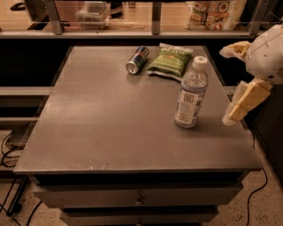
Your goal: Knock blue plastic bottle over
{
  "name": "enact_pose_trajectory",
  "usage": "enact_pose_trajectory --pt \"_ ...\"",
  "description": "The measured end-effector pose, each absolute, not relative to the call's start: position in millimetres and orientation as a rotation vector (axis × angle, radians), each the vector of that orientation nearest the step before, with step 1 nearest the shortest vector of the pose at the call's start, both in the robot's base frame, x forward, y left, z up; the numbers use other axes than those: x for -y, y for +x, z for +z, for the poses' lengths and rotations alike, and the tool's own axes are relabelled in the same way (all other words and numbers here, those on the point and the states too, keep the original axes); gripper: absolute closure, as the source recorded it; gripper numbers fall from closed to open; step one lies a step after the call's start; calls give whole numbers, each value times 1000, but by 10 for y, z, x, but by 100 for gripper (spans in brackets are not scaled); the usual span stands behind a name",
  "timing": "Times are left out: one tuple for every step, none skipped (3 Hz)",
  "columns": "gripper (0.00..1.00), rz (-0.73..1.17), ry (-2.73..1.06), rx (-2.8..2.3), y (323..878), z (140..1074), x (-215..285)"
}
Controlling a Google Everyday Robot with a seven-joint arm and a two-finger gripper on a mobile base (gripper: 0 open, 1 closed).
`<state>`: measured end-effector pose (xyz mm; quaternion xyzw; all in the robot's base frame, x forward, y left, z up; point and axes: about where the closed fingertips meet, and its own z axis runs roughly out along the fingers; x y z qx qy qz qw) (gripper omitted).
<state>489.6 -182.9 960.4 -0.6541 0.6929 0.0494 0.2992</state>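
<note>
The blue plastic bottle [191, 93] stands upright on the right half of the grey table [106, 119]. It is clear and bluish, with a white cap and a white label with a small dark logo. My gripper [226, 86] is at the right edge of the view, just right of the bottle and apart from it. Its tan fingers [246, 102] are spread apart and hold nothing. One points at the bottle's upper part, the other reaches down toward the table's right edge.
A blue-and-silver can [137, 60] lies on its side at the back of the table. A green snack bag [170, 61] lies next to it, behind the bottle. A shelf with packages [216, 13] runs behind. Cables [9, 150] lie on the floor at left.
</note>
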Motion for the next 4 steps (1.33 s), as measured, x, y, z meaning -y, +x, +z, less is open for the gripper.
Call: enact_pose_trajectory --pt "0 244 -1732 -1759 5033 9439 1569" --pt "15 373 -1730 -1716 5125 9265 1301" --pt "38 462 -1743 -1695 5163 9141 1069" --pt "61 462 -1743 -1695 5163 9193 1068"
